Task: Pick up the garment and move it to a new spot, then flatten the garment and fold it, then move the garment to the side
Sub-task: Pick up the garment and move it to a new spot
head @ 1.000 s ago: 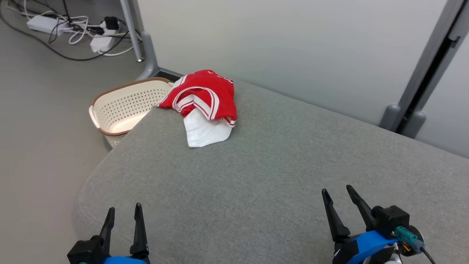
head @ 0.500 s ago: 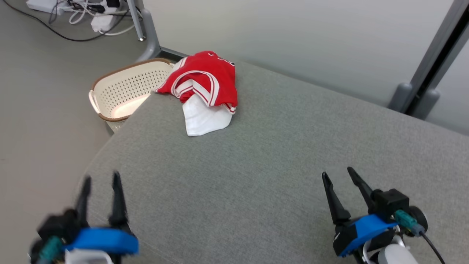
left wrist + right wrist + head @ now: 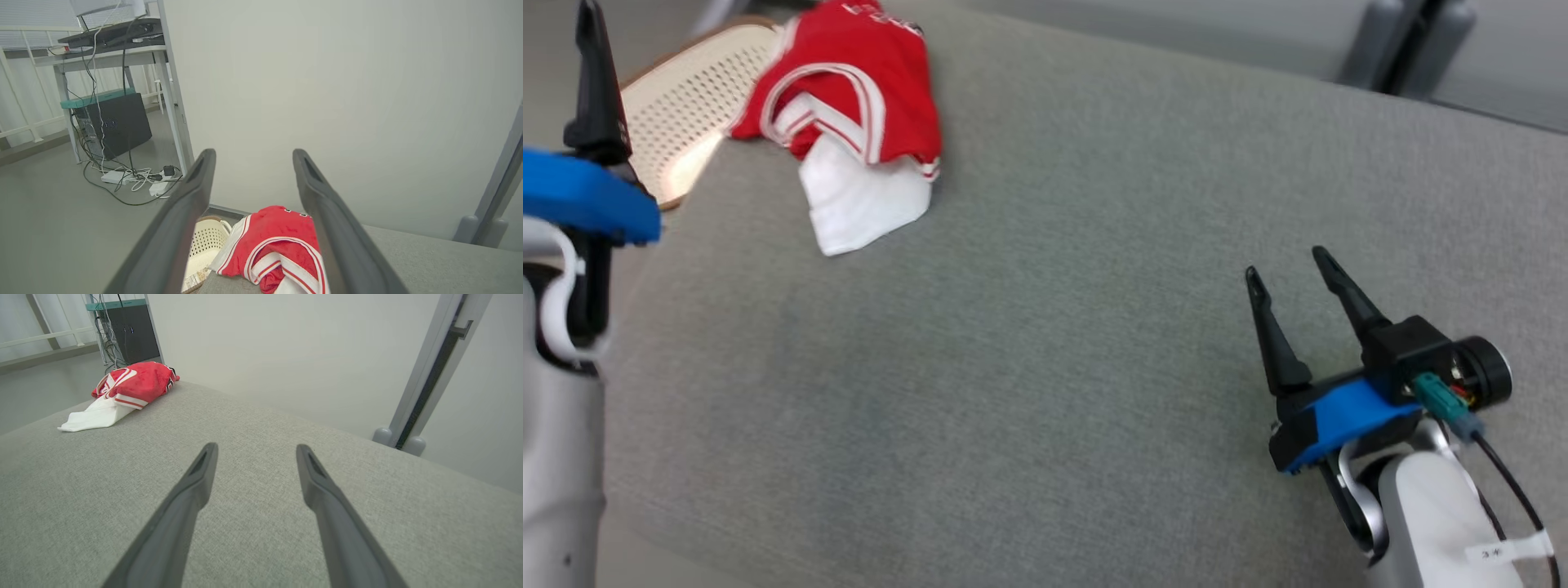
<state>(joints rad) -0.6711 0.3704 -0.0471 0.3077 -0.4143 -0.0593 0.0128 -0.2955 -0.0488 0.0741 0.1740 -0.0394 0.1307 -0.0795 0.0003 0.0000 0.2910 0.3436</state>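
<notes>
The garment is a crumpled red jersey with white trim and a white part showing. It lies at the far left corner of the grey padded surface. My left gripper hovers open and empty, well short of the garment, which shows low between its fingers. In the head view one of its dark fingers rises at the left edge. My right gripper stands open and empty over the surface's right part, far from the garment.
A cream perforated basket stands on the floor just beyond the surface's left corner, next to the garment. Cables and power strips lie on the floor near a black computer case. A grey post stands behind the surface against a pale wall.
The head camera has tilted down and shifted. My left arm has risen from the lower left to high along the left edge. The right gripper has come a little forward. The garment lies as before.
</notes>
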